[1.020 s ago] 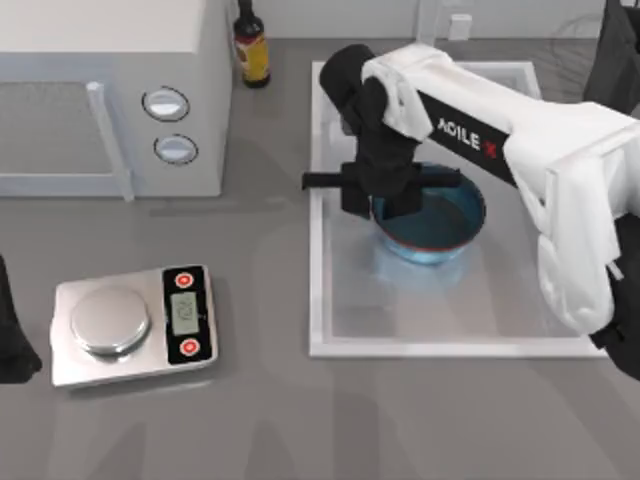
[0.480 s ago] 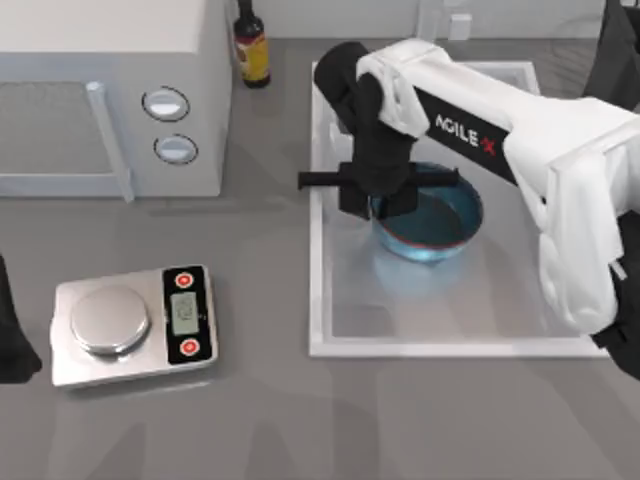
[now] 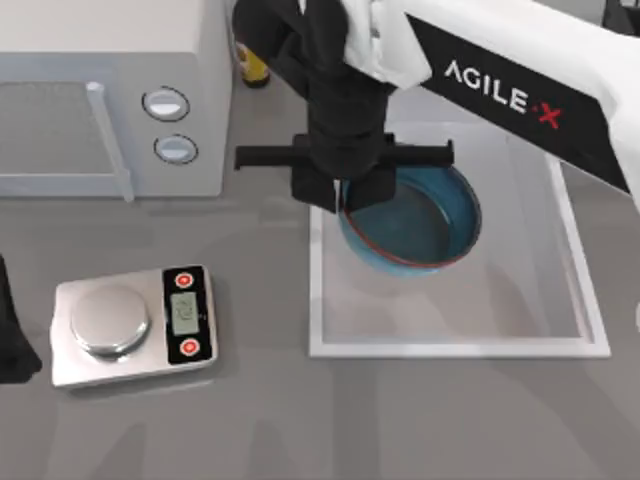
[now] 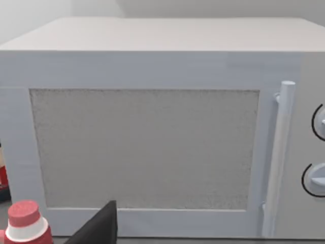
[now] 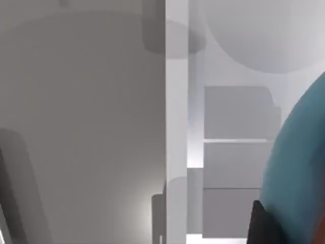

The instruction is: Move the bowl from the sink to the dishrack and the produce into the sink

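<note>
My right gripper (image 3: 361, 196) is shut on the left rim of the deep blue bowl (image 3: 420, 215) and holds it raised and tilted above the white sink (image 3: 450, 348). The bowl's left edge hangs just inside the sink's left rim. In the right wrist view the bowl's blue wall (image 5: 299, 168) sits beside a dark fingertip (image 5: 260, 223), with the sink's rim (image 5: 176, 127) far below. My left arm (image 3: 12, 335) is parked at the table's left edge. The produce and the dishrack are out of view.
A white microwave (image 3: 110, 90) stands at the back left, with a dark bottle (image 3: 250, 62) beside it. A silver scale (image 3: 130, 325) with red buttons lies at the front left. A red-capped bottle (image 4: 23, 223) stands before the microwave door (image 4: 147, 152).
My right arm has risen high toward the camera with the bowl, lifting it off the sink floor and shifting it a little left. The left arm has not moved.
</note>
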`<control>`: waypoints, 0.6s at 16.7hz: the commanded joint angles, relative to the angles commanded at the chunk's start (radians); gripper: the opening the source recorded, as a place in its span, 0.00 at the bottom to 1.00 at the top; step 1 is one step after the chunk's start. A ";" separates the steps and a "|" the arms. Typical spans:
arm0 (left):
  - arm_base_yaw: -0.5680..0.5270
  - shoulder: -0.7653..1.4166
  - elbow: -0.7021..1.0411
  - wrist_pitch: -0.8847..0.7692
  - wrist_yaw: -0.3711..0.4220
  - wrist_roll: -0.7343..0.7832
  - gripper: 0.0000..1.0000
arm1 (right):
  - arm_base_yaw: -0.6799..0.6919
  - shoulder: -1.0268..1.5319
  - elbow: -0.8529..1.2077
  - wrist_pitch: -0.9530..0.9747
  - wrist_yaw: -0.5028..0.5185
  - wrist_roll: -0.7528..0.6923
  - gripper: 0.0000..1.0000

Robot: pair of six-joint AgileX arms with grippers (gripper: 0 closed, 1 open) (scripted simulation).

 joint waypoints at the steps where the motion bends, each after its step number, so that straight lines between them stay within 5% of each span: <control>1: 0.000 0.000 0.000 0.000 0.000 0.000 1.00 | 0.034 -0.086 -0.046 -0.040 0.003 0.033 0.00; 10: 0.000 0.000 0.000 0.000 0.000 0.000 1.00 | 0.252 -0.561 -0.321 -0.271 0.031 0.248 0.00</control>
